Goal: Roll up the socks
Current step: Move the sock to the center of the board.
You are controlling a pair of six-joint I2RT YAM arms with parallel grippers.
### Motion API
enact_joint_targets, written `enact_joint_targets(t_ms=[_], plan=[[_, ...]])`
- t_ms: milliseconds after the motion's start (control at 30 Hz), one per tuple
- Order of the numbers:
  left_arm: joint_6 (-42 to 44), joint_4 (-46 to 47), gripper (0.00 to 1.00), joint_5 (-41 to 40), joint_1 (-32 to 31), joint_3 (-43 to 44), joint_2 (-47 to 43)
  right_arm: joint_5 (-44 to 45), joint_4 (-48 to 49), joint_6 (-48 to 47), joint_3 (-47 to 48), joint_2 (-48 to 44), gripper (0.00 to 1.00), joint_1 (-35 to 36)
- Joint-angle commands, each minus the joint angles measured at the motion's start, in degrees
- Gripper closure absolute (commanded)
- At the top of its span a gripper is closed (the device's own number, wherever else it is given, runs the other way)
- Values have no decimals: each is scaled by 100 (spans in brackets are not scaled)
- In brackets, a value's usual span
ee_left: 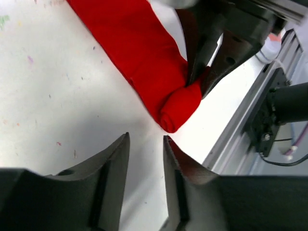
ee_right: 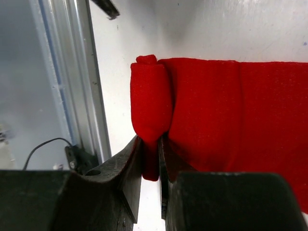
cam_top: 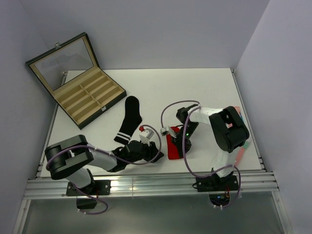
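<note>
Currently the right claw (ee_right: pixel 150 161) is clenched on the red sock (ee_right: pixel 231 110), its 2 dark fingers pinching the near end of the fabric, which is wound into a short, tight roll (ee_right: pixel 150 101). The rest of that sock lies flat and unrolled on the white desk (cam_top: pixel 195 87), stretching away from the roll. The roll sits close to the aluminium rail (cam_top: pixel 146 183) along the desk's near edge.

The left claw (ee_left: pixel 147 159) is released: its 2 fingers stand a little apart, bare desk shows between them, and they grasp nothing. It hangs low just beside the roll without touching it, pointing toward the right claw.

The black sock (cam_top: pixel 129 117) lies flat and unrolled farther back on the desk, left of the red one and apart from it. Its 2 white cuff stripes (cam_top: pixel 122 135) are at the end nearer the arms, close to the left arm's wrist.

At the back left corner sits a dark display case (cam_top: pixel 102 111) with its glass-paned lid propped open. Its base is divided into 2 rows of long tan-lined compartments (cam_top: pixel 87 95), and only the lining shows in them.

A salmon-pink sock (cam_top: pixel 241 153) lies at the desk's right edge, mostly hidden behind the right arm, well apart from both claws.
</note>
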Motion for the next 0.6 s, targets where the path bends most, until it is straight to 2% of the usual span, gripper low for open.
enact_joint_targets(t_ms=[0, 233, 400, 567], plan=[[630, 627, 59, -397, -131, -61, -81, -47, -560, -166, 287, 231, 89, -68], [1369, 725, 46, 6, -280, 229, 32, -100, -727, -95, 516, 547, 89, -104], [1914, 233, 43, 262, -473, 791, 384, -162, -832, -78, 666, 732, 89, -121], [2248, 145, 43, 358, -579, 1151, 753, -232, -894, -78, 745, 899, 89, -148]])
